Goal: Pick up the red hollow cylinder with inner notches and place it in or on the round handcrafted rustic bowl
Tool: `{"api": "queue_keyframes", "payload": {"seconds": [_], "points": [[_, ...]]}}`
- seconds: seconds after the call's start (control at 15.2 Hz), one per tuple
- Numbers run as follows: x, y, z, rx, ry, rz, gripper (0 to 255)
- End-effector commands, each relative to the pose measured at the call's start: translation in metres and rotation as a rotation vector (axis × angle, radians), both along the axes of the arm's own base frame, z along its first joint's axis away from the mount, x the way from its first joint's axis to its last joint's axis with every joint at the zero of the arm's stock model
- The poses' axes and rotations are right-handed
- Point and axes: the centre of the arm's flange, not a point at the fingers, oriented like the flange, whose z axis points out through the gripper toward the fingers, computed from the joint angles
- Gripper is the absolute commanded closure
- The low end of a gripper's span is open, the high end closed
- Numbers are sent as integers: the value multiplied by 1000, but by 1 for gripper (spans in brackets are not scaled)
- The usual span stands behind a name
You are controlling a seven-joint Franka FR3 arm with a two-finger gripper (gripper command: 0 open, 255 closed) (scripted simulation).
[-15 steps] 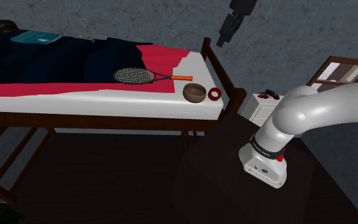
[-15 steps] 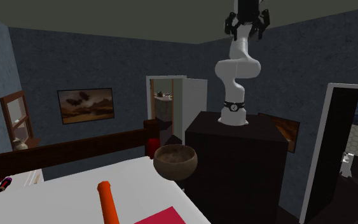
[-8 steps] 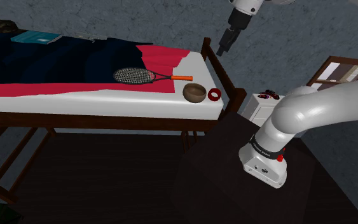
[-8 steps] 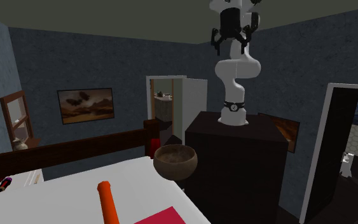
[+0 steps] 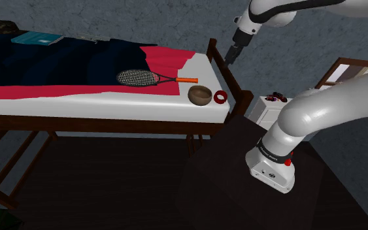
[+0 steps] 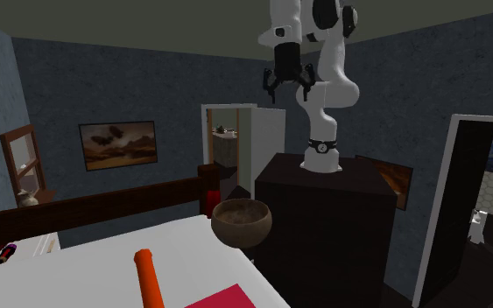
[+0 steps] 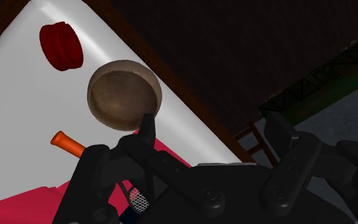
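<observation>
The red hollow cylinder (image 5: 221, 97) lies on the white bed corner, just to the shoulder view's right of the round brown bowl (image 5: 200, 95). In the wrist view, the cylinder (image 7: 61, 46) and the bowl (image 7: 124, 94) lie side by side a short gap apart, far beyond the fingers. My gripper (image 5: 231, 53) hangs high above the bed's foot end, well over both objects. In the second exterior view the gripper (image 6: 287, 84) points down with its fingers apart and nothing between them, high above the bowl (image 6: 242, 221).
A tennis racket (image 5: 143, 78) with an orange handle (image 7: 68, 143) lies on the red and dark blue blanket beside the bowl. The dark wooden footboard post (image 5: 212, 47) rises near the gripper. A white nightstand (image 5: 266, 110) stands beyond the bed. My dark stand (image 6: 323, 227) is next to the bed corner.
The arm has unfolded and the gripper has come down from the top of the picture toward the bed's foot end. Cylinder, bowl and racket have not moved.
</observation>
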Motion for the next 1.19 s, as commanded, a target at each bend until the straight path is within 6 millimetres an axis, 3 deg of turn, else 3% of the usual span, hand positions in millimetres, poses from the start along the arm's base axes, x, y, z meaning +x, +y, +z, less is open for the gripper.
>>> {"api": "queue_keyframes", "payload": {"seconds": [0.0, 1.12], "points": [[4, -20, -16, 5, 1, -2, 0], [39, -180, -177, 50, 25, -26, 0]]}}
